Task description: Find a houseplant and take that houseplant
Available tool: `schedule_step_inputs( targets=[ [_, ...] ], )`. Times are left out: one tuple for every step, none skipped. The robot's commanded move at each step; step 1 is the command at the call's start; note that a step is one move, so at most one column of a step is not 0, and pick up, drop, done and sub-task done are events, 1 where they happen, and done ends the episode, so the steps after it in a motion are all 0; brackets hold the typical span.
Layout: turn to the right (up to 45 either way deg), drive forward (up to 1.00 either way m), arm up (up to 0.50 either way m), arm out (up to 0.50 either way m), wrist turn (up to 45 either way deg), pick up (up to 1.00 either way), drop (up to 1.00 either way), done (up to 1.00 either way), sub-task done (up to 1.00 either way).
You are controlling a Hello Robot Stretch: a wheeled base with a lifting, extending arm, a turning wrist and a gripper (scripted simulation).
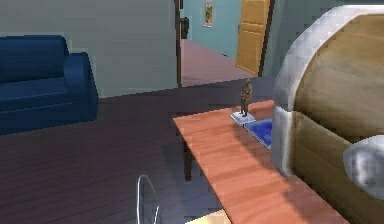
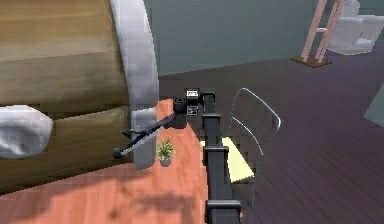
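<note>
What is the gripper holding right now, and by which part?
It cannot be told: the gripper is near a small plant that stands on the table.

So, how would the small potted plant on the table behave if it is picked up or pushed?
The houseplant looks small, so probably light. Its leaves spread above a narrow pot, so a sideways push may tip it on the table. The thin leaves likely bend easily; taking it by the pot seems safer for the end effector.
</note>
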Motion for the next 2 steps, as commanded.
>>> schedule_step_inputs(
  targets=[
    [0.0,0.00,0.00,0.00,45.0,0.00,0.00,0.00,0.00],
    [0.0,0.00,0.00,0.00,6.0,0.00,0.00,0.00,0.00]
  ],
)
